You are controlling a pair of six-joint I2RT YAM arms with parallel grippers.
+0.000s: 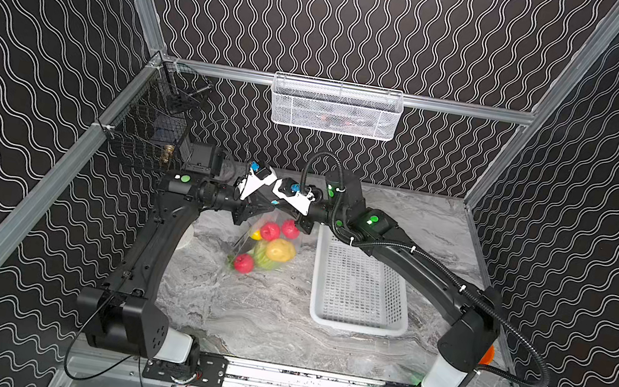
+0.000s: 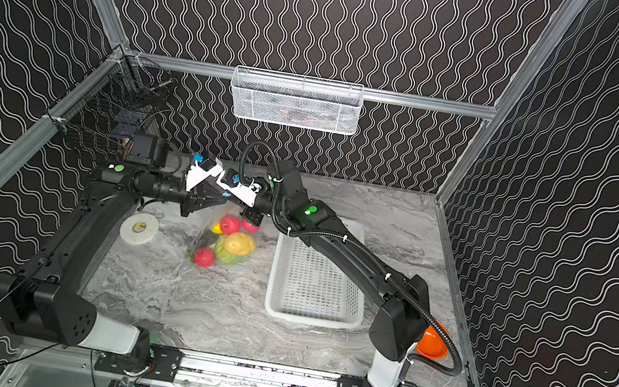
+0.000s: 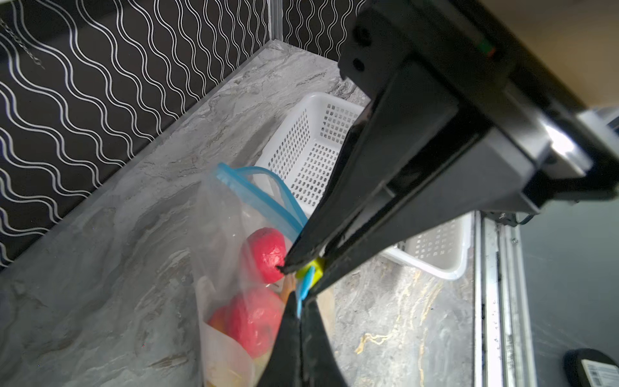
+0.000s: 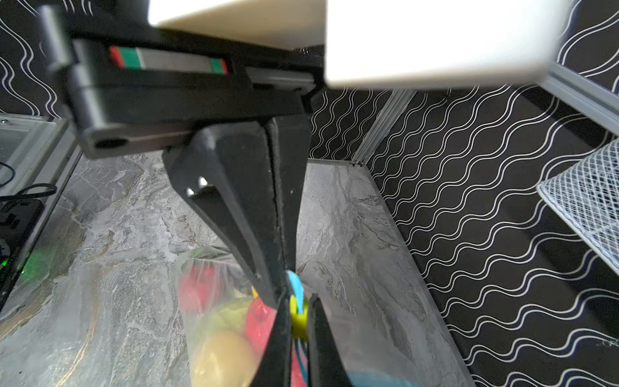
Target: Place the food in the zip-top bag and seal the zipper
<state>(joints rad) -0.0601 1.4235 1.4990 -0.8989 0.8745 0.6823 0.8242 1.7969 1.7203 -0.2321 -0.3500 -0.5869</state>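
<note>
Left pincer point(image 3: 299, 299) is clamped tight on the light-blue zipper point(image 3: 305, 285). Hard against it, the right pincer point(image 4: 298, 298) is pinched shut on the yellow slider point(image 4: 297, 318), the tips of the two nearly touching! Past the slider the two blue strips bow apart in a loop, so that stretch of the mouth gapes. The zip-top bag point(image 1: 262, 220) hangs beneath the pair with the food point(image 1: 280, 250) inside: red fruits, a yellow piece, something green. It sits over the marbled bench point(image 1: 246, 319), just beside the white basket point(image 1: 356, 324), towards the back wall.
</note>
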